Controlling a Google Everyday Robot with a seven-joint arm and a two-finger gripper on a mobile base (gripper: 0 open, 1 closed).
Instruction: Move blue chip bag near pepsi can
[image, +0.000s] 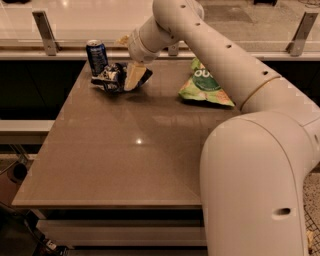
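The blue chip bag (111, 78) is crumpled, dark navy with white lettering, and rests on the table's far left part. It lies just right of and in front of the pepsi can (96, 56), which stands upright at the back left edge. My gripper (133, 76) reaches down from the arm at the bag's right end and is open. The bag almost touches the can's base.
A light green chip bag (202, 85) lies at the back right of the brown table (135, 160). My white arm (225, 65) crosses above the table's right side. A glass railing with metal posts (44, 31) runs behind the table.
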